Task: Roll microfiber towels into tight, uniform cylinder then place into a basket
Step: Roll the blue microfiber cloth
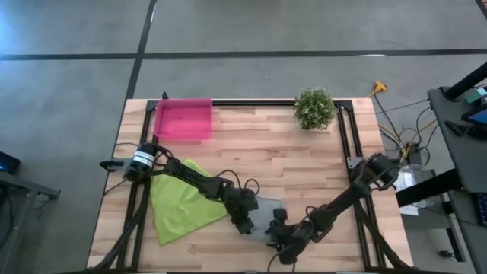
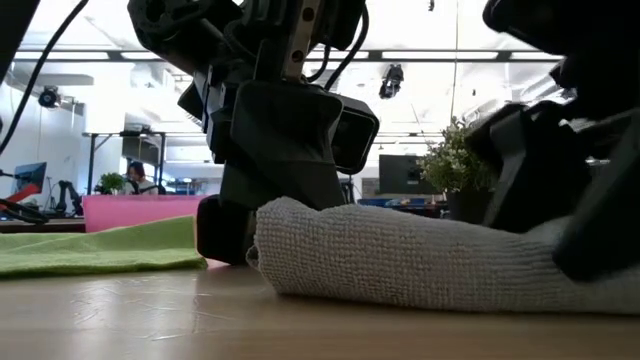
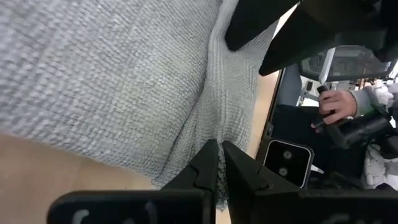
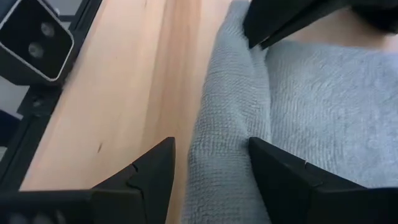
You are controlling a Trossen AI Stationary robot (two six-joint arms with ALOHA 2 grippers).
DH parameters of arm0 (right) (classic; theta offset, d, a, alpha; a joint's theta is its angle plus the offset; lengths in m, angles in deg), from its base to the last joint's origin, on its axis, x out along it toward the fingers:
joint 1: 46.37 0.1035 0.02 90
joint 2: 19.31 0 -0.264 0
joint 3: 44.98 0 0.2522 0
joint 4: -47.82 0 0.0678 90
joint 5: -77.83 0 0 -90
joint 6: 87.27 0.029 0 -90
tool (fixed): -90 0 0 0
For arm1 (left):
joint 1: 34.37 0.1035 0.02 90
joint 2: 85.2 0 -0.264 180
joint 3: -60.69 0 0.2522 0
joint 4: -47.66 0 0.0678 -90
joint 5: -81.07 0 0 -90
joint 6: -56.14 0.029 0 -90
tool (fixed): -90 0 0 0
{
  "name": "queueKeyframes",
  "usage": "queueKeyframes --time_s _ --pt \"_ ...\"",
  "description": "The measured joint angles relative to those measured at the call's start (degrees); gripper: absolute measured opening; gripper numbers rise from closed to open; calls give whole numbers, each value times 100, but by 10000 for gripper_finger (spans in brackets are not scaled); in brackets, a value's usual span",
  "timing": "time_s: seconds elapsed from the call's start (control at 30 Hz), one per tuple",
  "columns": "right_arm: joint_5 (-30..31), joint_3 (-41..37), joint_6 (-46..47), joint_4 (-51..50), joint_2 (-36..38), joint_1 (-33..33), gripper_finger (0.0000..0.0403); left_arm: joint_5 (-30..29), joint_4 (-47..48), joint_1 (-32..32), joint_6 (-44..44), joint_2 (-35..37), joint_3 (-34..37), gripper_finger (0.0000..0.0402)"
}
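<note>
While the left jaws (image 3: 217,168) pinch shut, the grey towel's (image 4: 236,124) fold lies between the open right jaws (image 4: 211,171).

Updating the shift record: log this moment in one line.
left gripper: shut on grey towel | right gripper: open, astride towel fold | pink tray: holds nothing

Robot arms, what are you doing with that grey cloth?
Both arms are bent over the grey towel at the near edge of the table. The left pincer is shut, its tips at the towel's edge. The right pincer stands open astride a thick fold of the same towel. The towel looks partly bunched, not yet a tidy roll. The lime green towel lies flat under the left arm, and the pink basket waits at the far side, with no towel in it.
</note>
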Motion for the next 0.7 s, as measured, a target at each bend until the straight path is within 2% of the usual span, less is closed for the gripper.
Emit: queueKeyframes --time_s 0.23,0.33,0.6,0.7 --pt "-88 292 207 -278 -148 13 178 -23 0 -2 15 0 0 0" --pt "-83 417 489 -580 -215 11 148 -30 -5 -2 13 0 4 0" --pt "-28 284 1259 -614 -284 20 29 -35 13 16 15 0 7 0" --pt "-135 224 1254 -375 -277 20 18 -31 33 58 131 0 7 0"
